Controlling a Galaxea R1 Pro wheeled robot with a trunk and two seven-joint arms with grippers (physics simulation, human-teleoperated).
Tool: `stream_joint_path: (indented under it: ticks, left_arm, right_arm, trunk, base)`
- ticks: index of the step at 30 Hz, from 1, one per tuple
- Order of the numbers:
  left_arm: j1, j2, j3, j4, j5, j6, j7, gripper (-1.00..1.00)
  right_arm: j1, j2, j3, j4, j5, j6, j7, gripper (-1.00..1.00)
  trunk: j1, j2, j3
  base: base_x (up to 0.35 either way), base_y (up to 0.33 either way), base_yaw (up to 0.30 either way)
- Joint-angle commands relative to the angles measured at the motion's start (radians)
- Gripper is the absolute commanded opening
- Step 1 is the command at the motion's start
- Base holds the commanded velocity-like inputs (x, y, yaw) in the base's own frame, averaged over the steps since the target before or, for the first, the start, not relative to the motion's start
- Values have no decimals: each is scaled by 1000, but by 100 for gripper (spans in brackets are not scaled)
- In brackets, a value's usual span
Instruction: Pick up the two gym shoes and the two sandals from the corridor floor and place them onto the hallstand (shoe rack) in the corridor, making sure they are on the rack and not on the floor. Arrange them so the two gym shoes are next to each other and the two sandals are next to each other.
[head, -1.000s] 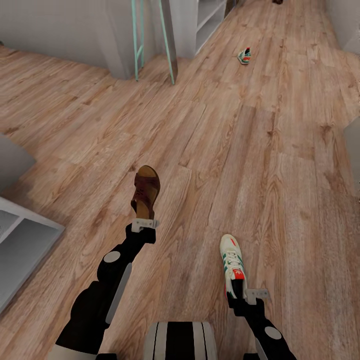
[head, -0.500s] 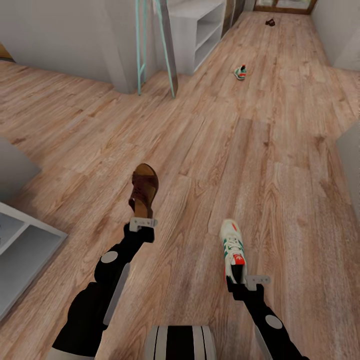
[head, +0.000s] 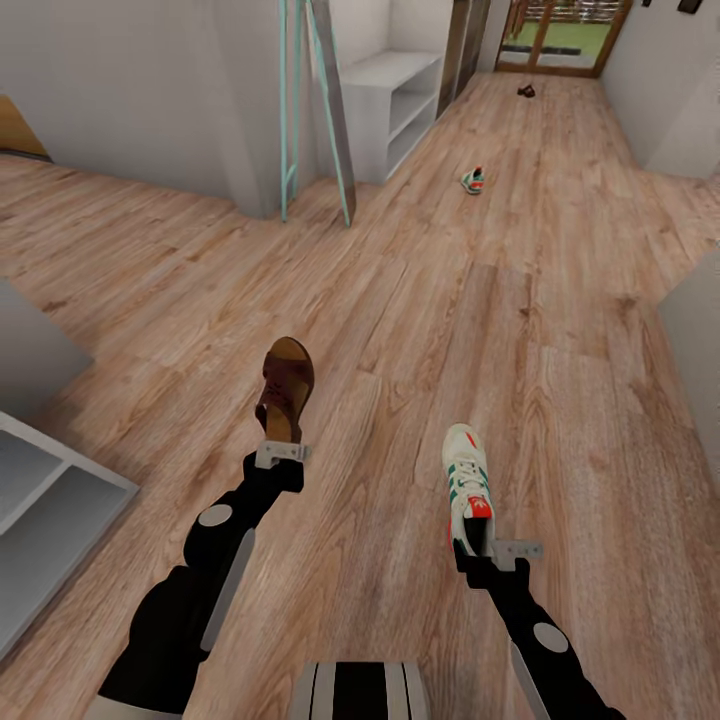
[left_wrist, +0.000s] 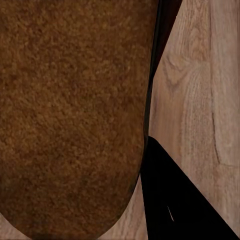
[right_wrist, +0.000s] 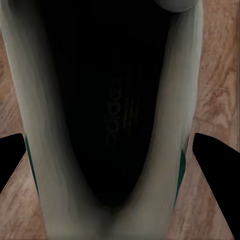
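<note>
Wide bare corridor floor (head: 560, 330) ahead

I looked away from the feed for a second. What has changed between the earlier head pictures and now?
Mostly the camera: the head view has tilted up, so more of the corridor shows, with the far gym shoe and far sandal lower in the picture. No grasp has changed: the left gripper still holds a brown sandal, the right gripper a white sneaker, both carried above the floor.
</note>
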Motion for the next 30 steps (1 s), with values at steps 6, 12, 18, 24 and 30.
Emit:
stream_joint_path:
  ticks: [6,12,18,24,30]
  left_arm:
    - [0,0,1,2,-3,6,-5,-100]
    - [0,1,2,3,-3,6,-5,-100]
    - [0,0,1,4,-3,6,-5,-100]
    - [0,1,2,4,-3,6,-5,-100]
    - [0,1,2,4,-3,6,-5,-100]
  right_arm:
    - [0,0,0,-2,0,6,-1,-100]
    - [0,0,0,-1,0,6,-1,-100]
    - [0,0,0,-1,0,6,-1,-100]
    - [0,0,0,-2,0,6,-1,-100]
    - [0,0,0,-2,0,6,-1,-100]
  trunk:
    - [-3,1,33]
    - [-5,3,66]
    - [-8,4,99]
    - [-11,5,132]
    - [-14,7,165]
  base:
    - [0,0,0]
    - [0,0,0]
    - [0,0,0]
    - [0,0,0]
    - [0,0,0]
